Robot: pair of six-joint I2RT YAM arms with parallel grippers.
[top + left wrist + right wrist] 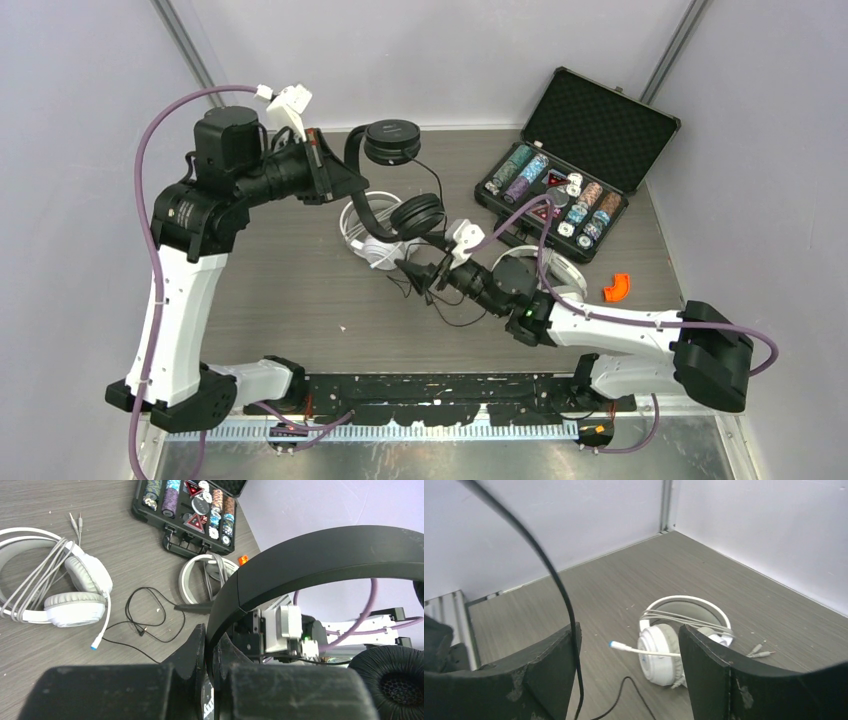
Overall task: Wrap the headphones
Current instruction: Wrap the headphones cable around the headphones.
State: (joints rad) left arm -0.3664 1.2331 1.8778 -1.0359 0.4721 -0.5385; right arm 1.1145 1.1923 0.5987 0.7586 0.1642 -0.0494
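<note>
**Black headset held aloft, cable trailing to the table**

The small black headset, with round foam-padded cups, is held up off the grey wood-grain table at the far left-centre. The left pincer is clamped on its smooth headband between the two cups. One cup sits high near the back wall and the other hangs lower, over the table's middle. Its thin black cable drops from the cups and lies in loose curls on the table.

The right pincer is just below the lower cup with its fingers standing wide apart. In the right wrist view the cable runs down along the inner edge of one finger, with nothing gripped between the two.

Directly beneath the raised headset lies a large white over-ear headset with grey padded cups. Its pale cable is gathered in loops across the band, and a blue-tipped plug end sticks out beside it. A second white headset lies on the table under the right arm's forearm, cable bundled inside its band.

Behind that, at the far right, an open black foam-lined case holds rows of coloured poker chips. A small orange curved piece lies near the table's right edge.
</note>
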